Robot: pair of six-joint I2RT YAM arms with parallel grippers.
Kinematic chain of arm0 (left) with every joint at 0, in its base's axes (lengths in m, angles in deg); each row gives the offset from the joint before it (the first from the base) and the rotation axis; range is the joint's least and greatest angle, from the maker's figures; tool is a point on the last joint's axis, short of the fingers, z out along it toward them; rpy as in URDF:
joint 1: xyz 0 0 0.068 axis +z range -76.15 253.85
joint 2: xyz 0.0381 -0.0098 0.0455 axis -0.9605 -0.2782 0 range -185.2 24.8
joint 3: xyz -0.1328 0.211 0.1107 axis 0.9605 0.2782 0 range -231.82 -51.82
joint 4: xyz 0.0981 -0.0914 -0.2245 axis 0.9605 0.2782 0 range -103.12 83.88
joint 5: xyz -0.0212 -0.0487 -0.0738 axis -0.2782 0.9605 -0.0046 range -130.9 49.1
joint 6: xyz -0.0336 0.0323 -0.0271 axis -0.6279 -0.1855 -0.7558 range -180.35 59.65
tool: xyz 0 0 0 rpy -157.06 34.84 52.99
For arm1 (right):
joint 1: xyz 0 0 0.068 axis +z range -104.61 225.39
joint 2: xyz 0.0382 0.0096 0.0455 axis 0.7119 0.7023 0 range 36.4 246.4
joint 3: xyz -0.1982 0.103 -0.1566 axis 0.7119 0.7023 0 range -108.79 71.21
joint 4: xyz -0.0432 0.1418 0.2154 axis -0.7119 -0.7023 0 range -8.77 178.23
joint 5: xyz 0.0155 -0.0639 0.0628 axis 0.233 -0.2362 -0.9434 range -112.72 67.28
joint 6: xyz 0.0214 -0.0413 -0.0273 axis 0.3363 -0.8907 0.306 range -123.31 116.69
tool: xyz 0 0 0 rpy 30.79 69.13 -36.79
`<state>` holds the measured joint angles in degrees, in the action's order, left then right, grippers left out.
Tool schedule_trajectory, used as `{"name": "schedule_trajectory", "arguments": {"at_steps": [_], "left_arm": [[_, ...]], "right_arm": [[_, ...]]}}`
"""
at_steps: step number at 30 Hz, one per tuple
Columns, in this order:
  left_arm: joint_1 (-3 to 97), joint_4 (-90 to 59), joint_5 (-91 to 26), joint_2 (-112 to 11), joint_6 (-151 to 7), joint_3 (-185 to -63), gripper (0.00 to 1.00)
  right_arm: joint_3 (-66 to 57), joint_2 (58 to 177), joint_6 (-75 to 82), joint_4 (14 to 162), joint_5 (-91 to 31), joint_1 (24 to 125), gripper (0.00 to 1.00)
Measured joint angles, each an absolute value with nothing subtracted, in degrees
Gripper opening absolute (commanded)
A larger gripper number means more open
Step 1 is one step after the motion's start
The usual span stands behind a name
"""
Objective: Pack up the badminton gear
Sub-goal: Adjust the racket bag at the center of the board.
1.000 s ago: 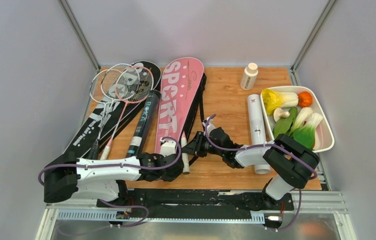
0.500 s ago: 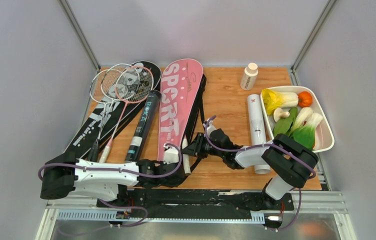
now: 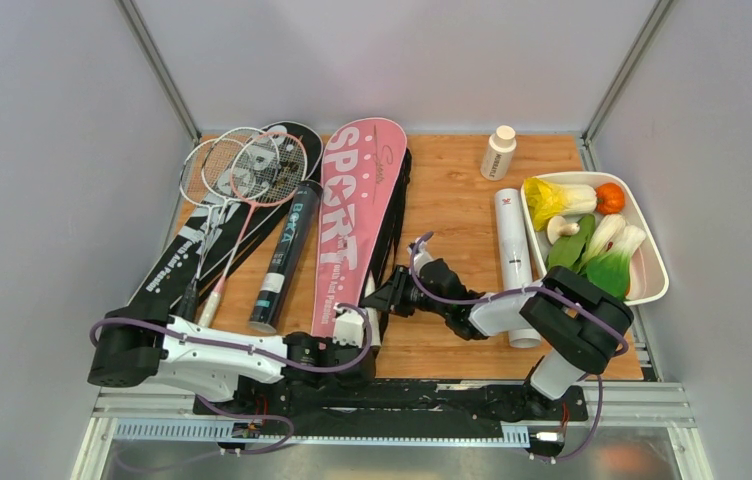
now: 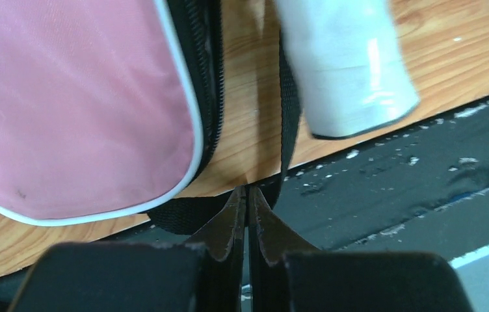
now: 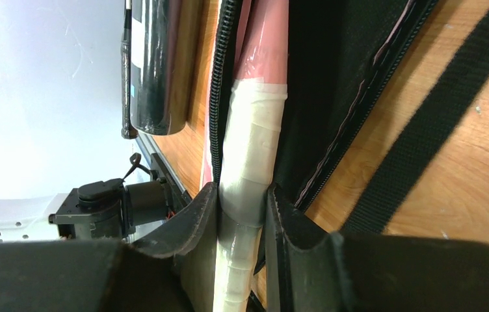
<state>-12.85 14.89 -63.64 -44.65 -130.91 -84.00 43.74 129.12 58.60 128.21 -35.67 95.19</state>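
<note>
black strap [image 4: 289, 97] is pinched shut in the left gripper [image 4: 248, 195], taped racket handle [image 5: 255, 123] is clamped by the right gripper [image 5: 242, 195] at the near end of the pink bag [image 4: 73, 104], so it's best slid in straight, strap kept taut.

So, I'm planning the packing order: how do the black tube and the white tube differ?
The black tube lies slanted, left of the pink bag; the white tube lies nearly straight beside the tray. The black one shows fully; the right arm crosses the white one's near end. Both lie flat on the table, ungripped.
</note>
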Motion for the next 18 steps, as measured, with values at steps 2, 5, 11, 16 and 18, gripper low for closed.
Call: {"name": "schedule_trajectory", "arguments": {"at_steps": [2,5,11,16,18], "left_arm": [[-13.09,14.52,-63.97,-45.24,-132.31,-83.02,0.09],[-13.33,14.59,-65.43,-44.83,-134.65,-81.97,0.14],[-13.55,22.13,-68.30,-42.53,-136.75,-84.16,0.33],[-13.55,28.27,-72.95,-37.18,-136.51,-91.54,0.44],[-13.11,29.86,-75.36,-34.92,-136.31,-94.34,0.46]], "right_arm": [[43.98,129.12,58.60,128.43,-35.43,95.19,0.00],[44.53,129.23,58.65,129.35,-35.12,95.23,0.00],[45.23,130.54,59.11,131.73,-34.88,95.25,0.00],[45.78,131.57,59.21,133.24,-34.77,95.30,0.00],[45.78,131.97,59.24,133.55,-34.77,95.30,0.00]]}}
